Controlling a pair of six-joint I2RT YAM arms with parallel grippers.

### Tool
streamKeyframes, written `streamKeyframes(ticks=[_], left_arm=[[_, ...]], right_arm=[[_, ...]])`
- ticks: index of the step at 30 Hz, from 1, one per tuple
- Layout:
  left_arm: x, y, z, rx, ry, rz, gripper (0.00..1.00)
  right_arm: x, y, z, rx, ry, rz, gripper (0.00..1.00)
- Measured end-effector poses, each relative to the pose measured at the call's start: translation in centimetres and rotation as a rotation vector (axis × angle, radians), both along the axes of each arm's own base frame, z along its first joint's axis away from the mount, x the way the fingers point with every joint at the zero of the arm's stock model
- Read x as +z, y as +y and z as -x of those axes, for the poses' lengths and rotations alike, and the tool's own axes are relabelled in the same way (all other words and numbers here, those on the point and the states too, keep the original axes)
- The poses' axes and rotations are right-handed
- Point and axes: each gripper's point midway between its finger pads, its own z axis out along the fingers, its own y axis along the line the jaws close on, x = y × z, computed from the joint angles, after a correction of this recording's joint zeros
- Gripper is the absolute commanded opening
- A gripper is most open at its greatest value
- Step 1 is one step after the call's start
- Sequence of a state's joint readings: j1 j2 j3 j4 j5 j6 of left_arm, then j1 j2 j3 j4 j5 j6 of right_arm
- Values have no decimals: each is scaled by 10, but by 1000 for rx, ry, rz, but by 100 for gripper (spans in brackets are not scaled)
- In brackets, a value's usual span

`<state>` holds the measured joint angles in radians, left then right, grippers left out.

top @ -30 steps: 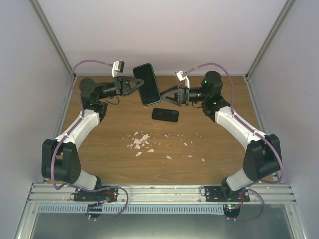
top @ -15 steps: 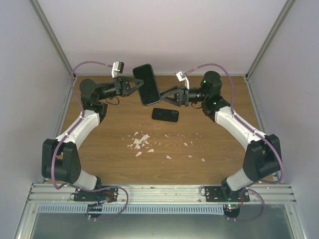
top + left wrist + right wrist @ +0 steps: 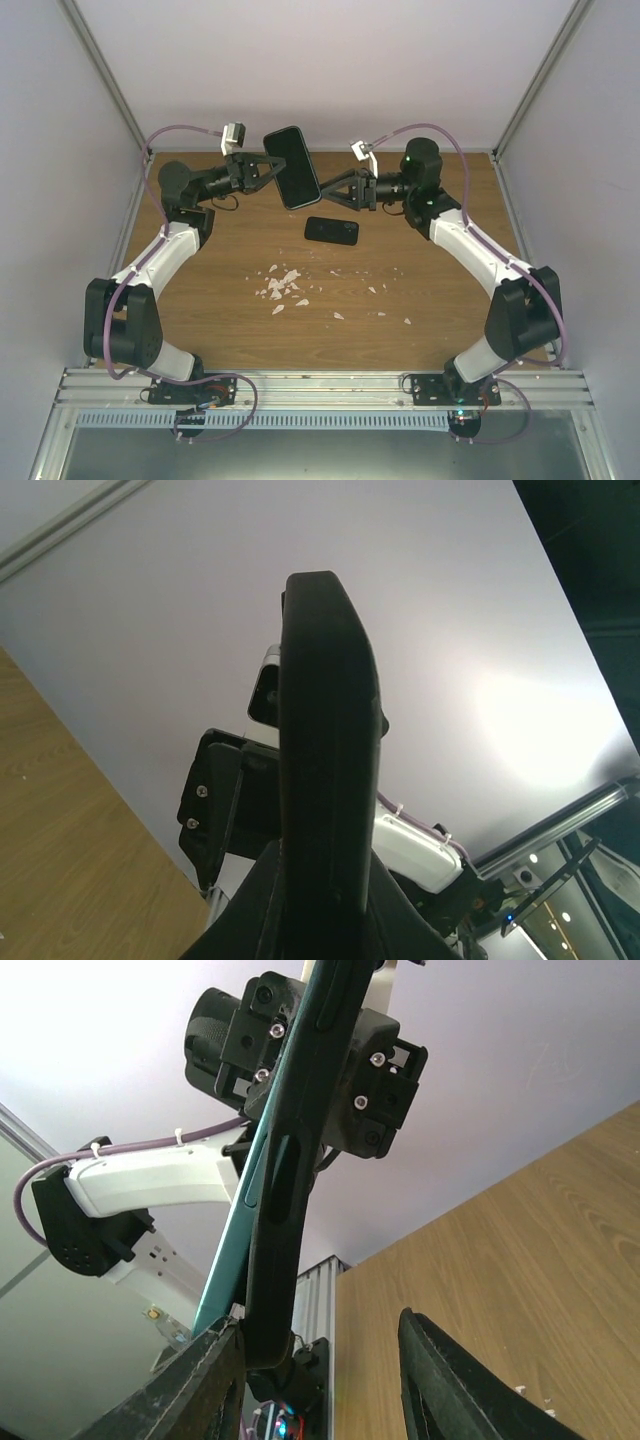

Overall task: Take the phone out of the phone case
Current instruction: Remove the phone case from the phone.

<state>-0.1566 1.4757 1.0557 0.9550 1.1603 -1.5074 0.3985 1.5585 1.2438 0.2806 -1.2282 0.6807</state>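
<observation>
My left gripper is shut on the left edge of the phone in its black case and holds it up above the back of the table. The left wrist view shows the case edge-on between my left gripper's fingers. My right gripper is open at the phone's lower right edge. In the right wrist view the black case stands by the left finger of my right gripper. The phone's teal edge shows beside the case.
A black phone-shaped item lies flat on the wooden table just below the grippers. Several white scraps are scattered mid-table. Pale walls enclose the back and both sides.
The left gripper has held the cased phone almost still. The right gripper has closed partway, still open beside it.
</observation>
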Motion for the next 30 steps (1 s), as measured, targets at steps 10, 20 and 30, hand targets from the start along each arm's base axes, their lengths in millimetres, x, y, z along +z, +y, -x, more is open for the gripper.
streamKeyframes(ticks=[10,20,30], left_arm=[[3,1,-3,20,-6,14,0],[-2,-7,4,3,-36,9,0],[-5,-15,6,46,-137,-38,0]], right_arm=[[-7,4,-9,2,2,13,40],[-5,20,0,73,29,7,40],[-2,23,-1,84,96,-3,22]])
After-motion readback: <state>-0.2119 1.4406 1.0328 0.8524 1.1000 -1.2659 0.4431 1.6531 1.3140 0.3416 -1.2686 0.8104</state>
